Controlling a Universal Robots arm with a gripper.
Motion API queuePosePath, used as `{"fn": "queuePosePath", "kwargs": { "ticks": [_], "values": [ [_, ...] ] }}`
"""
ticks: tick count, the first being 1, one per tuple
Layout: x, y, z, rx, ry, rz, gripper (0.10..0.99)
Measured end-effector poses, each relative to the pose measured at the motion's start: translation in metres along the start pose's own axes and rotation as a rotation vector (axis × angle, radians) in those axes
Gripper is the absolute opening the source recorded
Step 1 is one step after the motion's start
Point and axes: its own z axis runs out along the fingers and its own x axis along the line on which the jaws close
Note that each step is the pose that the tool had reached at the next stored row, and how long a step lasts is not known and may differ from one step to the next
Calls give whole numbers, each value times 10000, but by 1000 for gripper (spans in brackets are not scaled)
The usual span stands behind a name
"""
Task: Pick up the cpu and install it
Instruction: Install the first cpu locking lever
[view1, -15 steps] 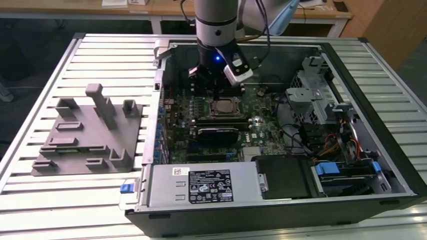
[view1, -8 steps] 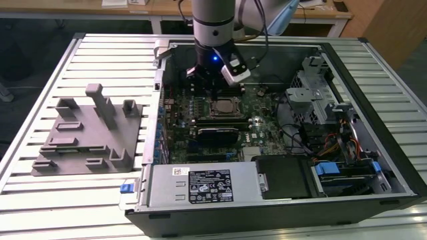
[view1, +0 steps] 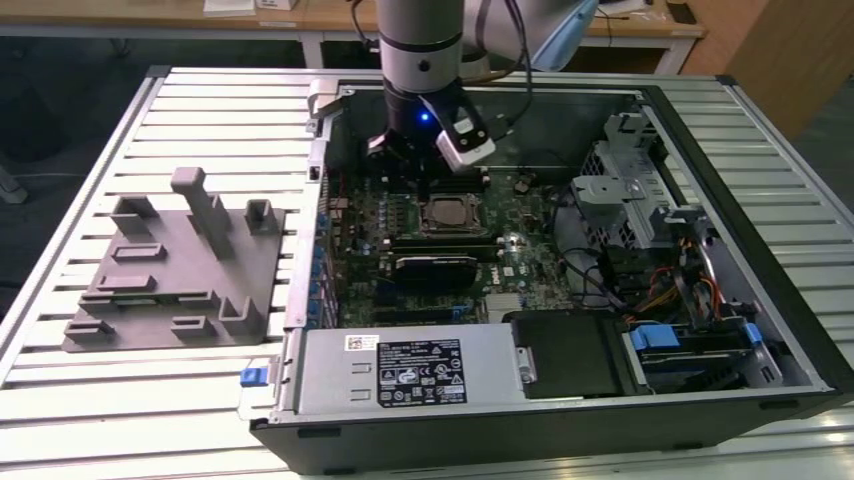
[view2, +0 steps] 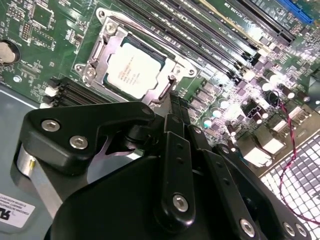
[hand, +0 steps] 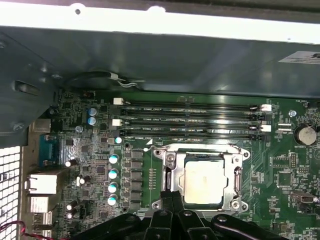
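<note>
The cpu (view1: 450, 213), a small square chip with a pale silvery top, lies flat inside the metal-rimmed socket frame (hand: 235, 150) on the green motherboard. It shows in both wrist views (view2: 134, 70) (hand: 204, 182). My gripper (view1: 424, 193) hangs inside the open computer case, just beside the socket's edge on the exterior view's left. Its two black fingers are pressed together with nothing between them, and their tips (view2: 175, 100) (hand: 172, 196) stand at the socket's rim, a little above the board. The gripper does not touch the cpu.
A grey moulded fixture (view1: 174, 265) with upright blocks sits on the slatted table at the exterior view's left. Inside the case (view1: 320, 130), memory slots (hand: 190, 120) run beside the socket. A power supply (view1: 400, 370) lies at the front, drive bays and cables (view1: 654, 250) at the right.
</note>
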Motion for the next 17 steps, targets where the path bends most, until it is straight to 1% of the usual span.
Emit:
{"fn": "queuePosePath", "kwargs": {
  "ticks": [17],
  "values": [
    [168,-9,-10,0,0,1,106]
  ]
}}
